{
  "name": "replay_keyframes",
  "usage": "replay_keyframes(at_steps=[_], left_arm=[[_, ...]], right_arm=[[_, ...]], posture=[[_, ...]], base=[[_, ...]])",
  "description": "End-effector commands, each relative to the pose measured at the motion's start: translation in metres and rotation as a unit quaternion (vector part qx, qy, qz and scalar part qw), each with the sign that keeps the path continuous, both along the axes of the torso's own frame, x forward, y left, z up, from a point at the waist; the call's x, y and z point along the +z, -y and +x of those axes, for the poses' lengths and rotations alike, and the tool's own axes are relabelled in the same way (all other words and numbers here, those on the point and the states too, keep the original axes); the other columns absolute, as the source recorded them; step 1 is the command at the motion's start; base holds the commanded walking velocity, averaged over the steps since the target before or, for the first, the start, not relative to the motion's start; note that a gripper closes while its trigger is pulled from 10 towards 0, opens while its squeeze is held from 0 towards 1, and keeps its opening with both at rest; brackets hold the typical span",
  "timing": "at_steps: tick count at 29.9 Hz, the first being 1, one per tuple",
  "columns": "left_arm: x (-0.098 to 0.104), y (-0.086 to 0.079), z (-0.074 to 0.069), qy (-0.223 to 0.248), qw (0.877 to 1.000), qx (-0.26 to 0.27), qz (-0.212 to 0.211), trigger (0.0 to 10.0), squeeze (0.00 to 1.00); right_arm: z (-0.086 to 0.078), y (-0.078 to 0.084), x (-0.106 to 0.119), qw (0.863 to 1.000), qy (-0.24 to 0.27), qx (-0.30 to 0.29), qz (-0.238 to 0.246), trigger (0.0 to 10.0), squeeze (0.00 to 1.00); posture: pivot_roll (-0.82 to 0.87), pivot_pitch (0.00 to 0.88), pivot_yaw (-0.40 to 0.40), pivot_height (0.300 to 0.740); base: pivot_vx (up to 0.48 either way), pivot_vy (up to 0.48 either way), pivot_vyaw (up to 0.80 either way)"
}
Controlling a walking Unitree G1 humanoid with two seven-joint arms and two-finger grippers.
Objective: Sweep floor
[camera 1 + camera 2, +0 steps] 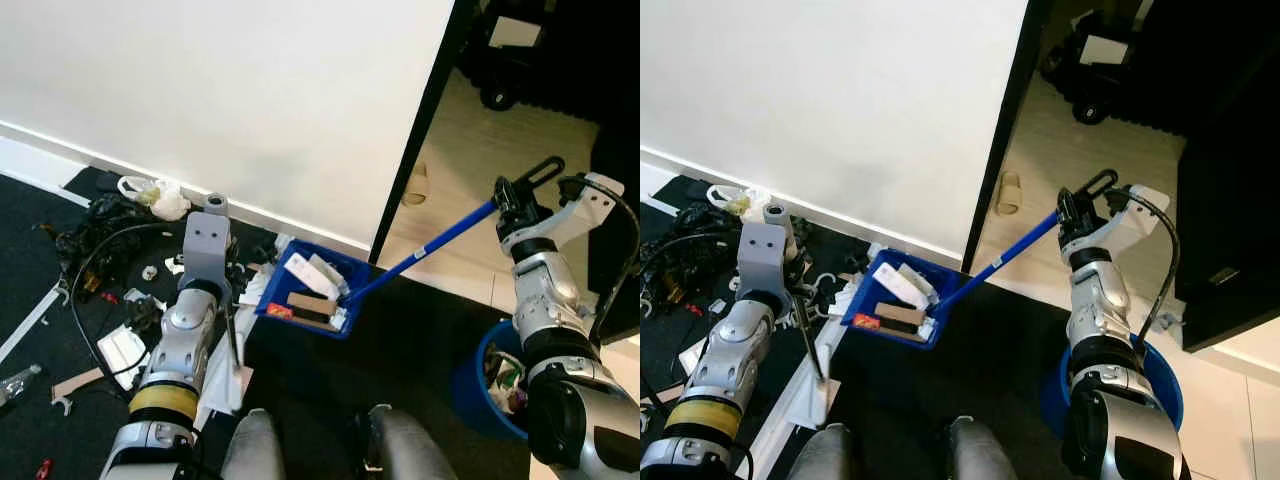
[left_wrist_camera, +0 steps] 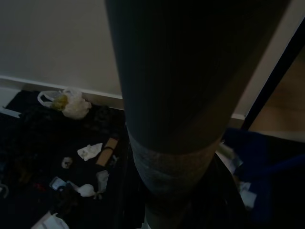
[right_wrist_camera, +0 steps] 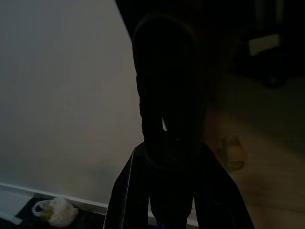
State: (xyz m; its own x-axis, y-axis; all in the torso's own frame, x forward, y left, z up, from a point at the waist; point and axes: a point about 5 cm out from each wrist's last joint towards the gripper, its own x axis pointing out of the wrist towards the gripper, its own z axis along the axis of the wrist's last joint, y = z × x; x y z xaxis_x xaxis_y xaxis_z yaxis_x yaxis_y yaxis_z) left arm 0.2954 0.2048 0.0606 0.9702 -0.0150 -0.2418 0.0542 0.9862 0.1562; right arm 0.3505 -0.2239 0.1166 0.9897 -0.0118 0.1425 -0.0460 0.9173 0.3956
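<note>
A blue dustpan (image 1: pixel 308 292) holding paper and cardboard scraps hangs just above the dark carpet, by the white wall's skirting. Its long blue handle (image 1: pixel 432 248) slopes up to the right, where my right gripper (image 1: pixel 513 203) is shut on its black end grip. On the left, my left gripper (image 1: pixel 222 278) is shut on a thin dark broom stick (image 1: pixel 233 335), which runs down to a white broom head (image 1: pixel 225 387) on the carpet. In the left wrist view the dark stick (image 2: pixel 176 119) fills the middle. Litter (image 1: pixel 130 345) lies on the carpet to the left of the broom.
A white plastic bag (image 1: pixel 155 196) and a tangle of black cables (image 1: pixel 95 235) lie by the wall at the left. A blue bin (image 1: pixel 485 392) with rubbish stands beside my right leg. A dark door frame (image 1: pixel 420 130) opens onto a pale wooden floor (image 1: pixel 480 150).
</note>
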Motion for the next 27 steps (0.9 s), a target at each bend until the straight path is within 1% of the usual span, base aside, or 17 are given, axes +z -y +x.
replay_keyframes(at_steps=[1,5,6,9,10,12,13,16,17,19,21,22,23,24,25,27], left_arm=[[-0.004,0.004,-0.002,0.001,1.0,-0.001,-0.002,10.0,0.0],[-0.003,0.008,0.0,0.003,1.0,-0.005,-0.005,10.0,0.0],[-0.003,0.008,0.0,0.003,1.0,-0.005,-0.005,10.0,0.0],[-0.004,0.012,0.001,0.003,1.0,-0.011,-0.006,10.0,0.0],[-0.004,0.012,0.001,0.003,1.0,-0.011,-0.006,10.0,0.0],[-0.004,0.016,0.002,0.004,1.0,-0.017,-0.009,10.0,0.0],[-0.004,0.016,0.002,0.004,1.0,-0.017,-0.009,10.0,0.0],[-0.004,0.019,0.002,0.005,1.0,-0.022,-0.01,10.0,0.0],[-0.005,0.02,0.002,0.004,1.0,-0.024,-0.013,10.0,0.0],[-0.005,0.02,0.002,0.004,1.0,-0.024,-0.013,10.0,0.0],[-0.005,0.021,0.002,0.004,1.0,-0.024,-0.016,10.0,0.0],[-0.005,0.021,0.002,0.004,1.0,-0.024,-0.016,10.0,0.0],[-0.005,0.023,0.003,0.004,0.999,-0.027,-0.017,10.0,0.0],[-0.005,0.023,0.003,0.004,0.999,-0.028,-0.018,10.0,0.0],[-0.005,0.023,0.003,0.004,0.999,-0.028,-0.018,10.0,0.0],[-0.005,0.024,0.003,0.004,0.999,-0.03,-0.018,10.0,0.0]], right_arm=[[0.008,0.005,0.028,0.999,0.051,-0.006,0.011,10.0,0.0],[0.018,0.013,0.05,0.999,0.05,-0.007,-0.011,10.0,0.0],[0.018,0.013,0.05,0.999,0.05,-0.007,-0.011,10.0,0.0],[0.022,0.021,0.067,0.998,0.062,-0.013,-0.03,10.0,0.0],[0.022,0.021,0.067,0.998,0.062,-0.013,-0.03,10.0,0.0],[0.024,0.026,0.083,0.996,0.081,-0.016,-0.036,10.0,0.0],[0.024,0.026,0.083,0.996,0.081,-0.016,-0.036,10.0,0.0],[0.026,0.036,0.112,0.992,0.117,-0.035,-0.042,10.0,0.0],[0.026,0.043,0.127,0.989,0.133,-0.046,-0.044,10.0,0.0],[0.026,0.043,0.127,0.989,0.133,-0.046,-0.044,10.0,0.0],[0.026,0.05,0.141,0.986,0.148,-0.055,-0.044,10.0,0.0],[0.026,0.05,0.141,0.986,0.148,-0.055,-0.044,10.0,0.0],[0.024,0.065,0.161,0.983,0.162,-0.071,-0.051,10.0,0.0],[0.023,0.07,0.167,0.982,0.163,-0.077,-0.053,10.0,0.0],[0.023,0.07,0.167,0.982,0.163,-0.077,-0.053,10.0,0.0],[0.022,0.079,0.175,0.982,0.154,-0.088,-0.07,10.0,0.0]], posture=[[0.07,0.0,-0.057,0.74],[0.06,0.0,-0.06,0.74],[0.06,0.0,-0.06,0.74],[0.06,0.0,-0.061,0.74],[0.06,0.0,-0.061,0.74],[0.05,0.0,-0.062,0.74],[0.05,0.0,-0.062,0.74],[0.05,0.0,-0.064,0.74],[0.05,0.0,-0.064,0.74],[0.05,0.0,-0.064,0.74],[0.05,0.0,-0.065,0.74],[0.05,0.0,-0.065,0.74],[0.04,0.0,-0.064,0.74],[0.04,0.0,-0.064,0.74],[0.04,0.0,-0.064,0.74],[0.04,0.0,-0.065,0.74]], base=[[0.0,0.0,0.0],[0.0,0.0,0.0],[0.0,0.0,0.0],[0.0,0.0,0.0],[0.0,0.0,0.0],[0.0,0.0,0.0],[0.0,0.0,0.0],[0.0,0.0,0.0],[0.0,-0.296,0.0],[0.0,-0.296,0.0],[0.0,-0.388,0.0],[0.0,-0.48,0.0],[0.0,-0.48,0.0],[0.0,-0.48,0.0],[0.0,-0.48,0.0],[0.0,-0.48,0.0]])
